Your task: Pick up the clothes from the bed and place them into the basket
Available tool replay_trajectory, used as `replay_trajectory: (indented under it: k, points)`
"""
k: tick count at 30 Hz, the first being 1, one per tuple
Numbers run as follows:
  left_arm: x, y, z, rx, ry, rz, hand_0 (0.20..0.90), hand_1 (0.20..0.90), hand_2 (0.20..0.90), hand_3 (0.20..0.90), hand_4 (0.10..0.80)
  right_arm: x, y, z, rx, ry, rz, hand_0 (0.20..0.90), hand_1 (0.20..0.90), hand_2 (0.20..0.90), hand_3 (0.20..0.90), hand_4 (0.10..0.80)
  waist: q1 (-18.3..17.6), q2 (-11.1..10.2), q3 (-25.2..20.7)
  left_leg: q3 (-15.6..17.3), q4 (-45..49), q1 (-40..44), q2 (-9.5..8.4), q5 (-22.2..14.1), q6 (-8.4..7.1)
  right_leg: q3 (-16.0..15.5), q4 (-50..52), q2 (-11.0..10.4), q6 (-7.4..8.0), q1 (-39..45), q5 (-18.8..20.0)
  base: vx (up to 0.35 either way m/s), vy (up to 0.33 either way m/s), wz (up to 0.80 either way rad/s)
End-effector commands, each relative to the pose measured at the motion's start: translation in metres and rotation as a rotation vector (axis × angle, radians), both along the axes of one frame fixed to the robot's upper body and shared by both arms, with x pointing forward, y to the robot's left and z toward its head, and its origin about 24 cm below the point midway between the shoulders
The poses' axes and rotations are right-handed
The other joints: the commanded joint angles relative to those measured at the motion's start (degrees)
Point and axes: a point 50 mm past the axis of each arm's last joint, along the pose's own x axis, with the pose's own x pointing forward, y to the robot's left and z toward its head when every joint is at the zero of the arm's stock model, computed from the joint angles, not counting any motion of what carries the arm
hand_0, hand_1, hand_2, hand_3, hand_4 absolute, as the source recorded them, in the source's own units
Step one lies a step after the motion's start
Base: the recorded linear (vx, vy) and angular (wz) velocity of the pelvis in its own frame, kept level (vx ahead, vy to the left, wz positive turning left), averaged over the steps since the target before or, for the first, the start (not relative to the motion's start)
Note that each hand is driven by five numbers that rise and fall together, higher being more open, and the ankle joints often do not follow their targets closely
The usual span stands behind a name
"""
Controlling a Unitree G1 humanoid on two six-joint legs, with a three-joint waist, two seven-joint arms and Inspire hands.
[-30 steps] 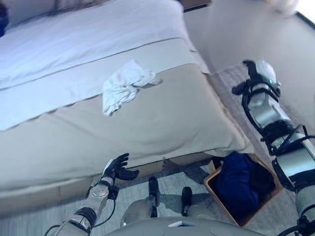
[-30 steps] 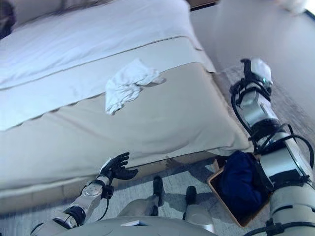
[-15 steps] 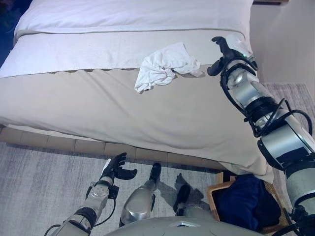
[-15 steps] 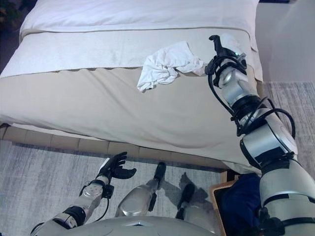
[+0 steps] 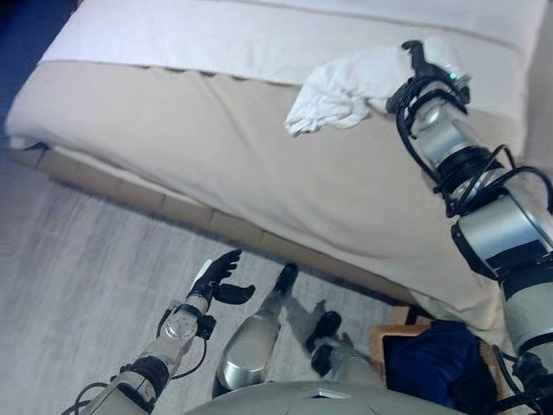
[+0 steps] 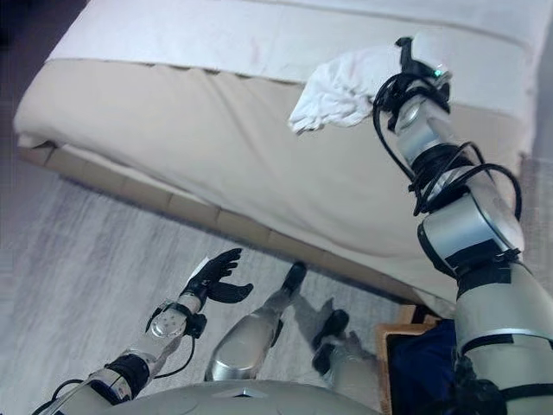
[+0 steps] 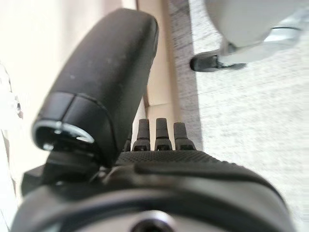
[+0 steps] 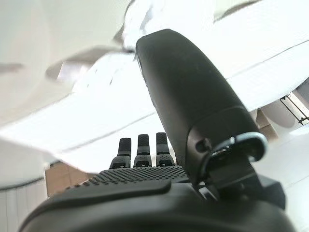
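Since half a second ago our right hand reaches the crumpled white cloth on the middle of the bed, fingers straight and unclosed, holding nothing, cloth lying leftward; left hand idles open low.

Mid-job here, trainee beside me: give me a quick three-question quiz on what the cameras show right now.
1. True or false: the white cloth lies on the bed.
2. Which hand is at the cloth? A) left hand B) right hand
3. Fill in: the basket holds something dark ____.

Key: 1 true; 2 B; 3 blue.
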Motion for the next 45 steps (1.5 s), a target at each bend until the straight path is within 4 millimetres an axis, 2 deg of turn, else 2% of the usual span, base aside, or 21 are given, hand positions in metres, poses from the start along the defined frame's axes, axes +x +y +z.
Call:
replay_trajectory:
  k: [1, 8, 9, 13, 16, 18, 19, 22, 24, 26, 29, 33, 39, 41, 43, 45]
  points:
    - [0.025, 0.004, 0.027, -0.008, -0.158, -0.028, 0.9, 0.9, 0.9, 0.9, 0.8, -0.009, 0.014, 0.082, -0.133, -0.252, 0.019, 0.9, 0.9, 0.9, 0.9, 0.8, 0.34, -3.72, 3.97, 2.93, 0.81, 3.18, -3.56, -6.2, 5.74, 1.74, -5.11, -0.29, -1.08, 1.08, 5.27, -0.063, -0.002, 0.16]
    - [0.029, 0.006, 0.034, -0.032, -0.199, 0.0, 0.9, 0.9, 0.9, 0.9, 0.8, -0.009, 0.012, 0.078, -0.131, -0.255, -0.006, 0.9, 0.9, 0.9, 0.9, 0.8, 0.07, -4.0, 3.98, 3.67, 0.62, 3.01, -3.47, -6.32, 5.86, 1.66, -6.45, -0.21, -0.76, 1.19, 5.74, -0.046, -0.034, 0.04]
    - [0.03, 0.007, 0.034, -0.036, -0.198, 0.01, 0.9, 0.9, 0.9, 0.9, 0.8, -0.009, 0.01, 0.077, -0.13, -0.253, -0.007, 0.9, 0.9, 0.9, 0.9, 0.8, -0.07, -3.65, 3.92, 3.72, 0.97, 2.49, -3.5, -5.19, 6.04, 1.08, -6.92, -0.23, -1.08, 1.05, 7.28, -0.092, 0.014, -0.02]
    - [0.03, 0.012, 0.032, -0.058, -0.175, 0.076, 0.9, 0.9, 0.9, 0.9, 0.8, -0.009, 0.007, 0.072, -0.111, -0.234, 0.003, 0.9, 0.9, 0.9, 0.9, 0.8, -0.91, -4.26, 3.24, 4.07, 1.34, 4.18, -2.87, -6.31, 5.64, 2.61, -8.01, 0.33, -1.26, 2.54, 7.41, -0.032, -0.036, -0.02]
    - [0.028, 0.019, 0.027, -0.08, -0.138, 0.144, 0.9, 0.9, 0.9, 0.9, 0.8, -0.008, 0.0, 0.057, -0.077, -0.195, 0.026, 0.9, 0.9, 0.9, 0.9, 0.8, -1.84, -6.22, 2.63, 3.14, 10.45, 4.19, -2.93, -10.92, 5.05, 5.44, -6.89, -0.41, -2.27, 4.15, 7.15, 0.053, -0.003, -0.04]
    - [0.023, 0.02, 0.022, -0.066, -0.105, 0.148, 0.9, 0.9, 0.9, 0.9, 0.8, -0.008, -0.004, 0.043, -0.058, -0.176, 0.042, 0.9, 0.9, 0.9, 0.9, 0.8, -2.1, -6.78, 2.48, 3.21, 12.44, 4.26, -1.48, -10.61, 4.35, 5.95, -6.58, -0.59, -2.48, 6.14, 7.11, 0.223, 0.07, -0.14]
    - [0.021, 0.02, 0.018, -0.048, -0.081, 0.143, 0.9, 0.9, 0.9, 0.9, 0.8, -0.008, -0.004, 0.034, -0.047, -0.163, 0.052, 0.9, 0.9, 0.9, 0.9, 0.8, -2.59, -7.04, 2.12, 4.2, 10.32, 5.24, 0.25, -9.63, 4.01, 6.41, -6.8, -0.62, -2.12, 7.62, 7.29, 0.191, 0.125, -0.17]
    - [0.038, 0.01, 0.023, -0.012, -0.098, 0.097, 0.9, 0.9, 0.9, 0.9, 0.8, -0.007, 0.0, 0.036, -0.079, -0.168, 0.038, 0.9, 0.9, 0.9, 0.9, 0.8, -2.79, -6.11, 2.27, 4.28, 5.41, 3.33, 2.5, -3.51, 2.23, 6.81, -7.59, -0.71, -1.09, 8.73, 7.41, 0.001, 0.174, -0.08]
    - [0.045, 0.01, 0.024, 0.008, -0.095, 0.119, 0.9, 0.9, 0.9, 0.9, 0.8, -0.008, -0.004, 0.035, -0.068, -0.181, 0.053, 0.9, 0.9, 0.9, 0.9, 0.8, -3.65, -6.56, 1.92, 4.35, 6.11, 4.22, 1.98, -6.62, 3.25, 7.72, -6.83, -2.91, -0.11, 7.94, 7.45, 0.008, 0.295, -0.13]
    - [0.05, 0.019, 0.027, -0.004, -0.096, 0.206, 0.9, 0.9, 0.9, 0.9, 0.8, -0.007, 0.003, 0.021, -0.04, -0.176, 0.115, 0.9, 0.9, 0.9, 0.9, 0.8, -4.83, -6.88, 1.61, 6.79, 6.92, 5.61, 2.22, -8.05, 3.63, 8.81, -5.08, -6.31, 1.88, 7.4, 8.81, 0.109, 0.311, -0.27]
    - [0.058, 0.026, 0.037, -0.033, -0.136, 0.296, 0.9, 0.9, 0.9, 0.9, 0.8, -0.007, 0.021, 0.007, -0.069, -0.16, 0.194, 0.9, 0.9, 0.9, 0.9, 0.8, -5.32, -7.44, 0.38, 10.23, 5.27, 8.0, 3.06, -8.42, 3.91, 8.56, -6.36, -8.38, 3.29, 9.51, 10.18, 0.109, 0.221, -0.69]
    - [0.064, 0.029, 0.043, -0.034, -0.15, 0.277, 0.9, 0.9, 0.9, 0.9, 0.8, -0.006, 0.018, 0.011, -0.068, -0.167, 0.171, 0.9, 0.9, 0.9, 0.9, 0.8, -4.57, -8.26, -1.95, 10.82, 3.6, 8.39, 3.46, -8.58, 3.79, 7.86, -9.15, -9.17, 4.17, 10.46, 11.05, 0.031, 0.045, -0.44]
    - [0.06, 0.022, 0.038, -0.02, -0.131, 0.21, 0.9, 0.9, 0.9, 0.9, 0.8, -0.004, 0.02, 0.019, -0.064, -0.146, 0.163, 0.9, 0.9, 0.9, 0.9, 0.8, -4.1, -8.72, -3.71, 10.91, 2.49, 9.45, 3.6, -8.78, 4.06, 7.91, -10.29, -9.65, 4.54, 11.8, 11.71, 0.082, 0.085, 0.08]
    - [0.058, 0.02, 0.036, -0.008, -0.121, 0.165, 0.9, 0.9, 0.9, 0.9, 0.8, -0.004, 0.015, 0.018, -0.056, -0.141, 0.145, 0.9, 0.9, 0.9, 0.9, 0.8, -3.91, -8.93, -4.22, 10.57, 3.72, 8.86, 2.59, -9.1, 5.07, 8.45, -6.28, -10.49, 4.41, 11.87, 11.88, 0.146, 0.189, 0.11]
    - [0.054, 0.02, 0.034, -0.002, -0.108, 0.137, 0.9, 0.9, 0.9, 0.9, 0.8, -0.006, 0.007, 0.014, -0.039, -0.138, 0.139, 0.9, 0.9, 0.9, 0.9, 0.8, -4.15, -8.62, -3.69, 10.32, 4.87, 9.01, 0.89, -9.3, 6.44, 10.63, 5.0, -12.22, 4.75, 8.53, 16.05, 0.153, 0.267, 0.16]
    - [0.048, 0.019, 0.03, 0.002, -0.101, 0.13, 0.9, 0.9, 0.9, 0.9, 0.8, -0.007, 0.005, 0.011, -0.044, -0.135, 0.148, 0.9, 0.9, 0.9, 0.9, 0.8, -4.88, -7.43, -3.31, 9.6, 5.26, 9.65, 0.7, -9.69, 6.85, 12.66, 11.85, -11.48, 4.56, 4.85, 17.5, 0.19, 0.229, 0.21]
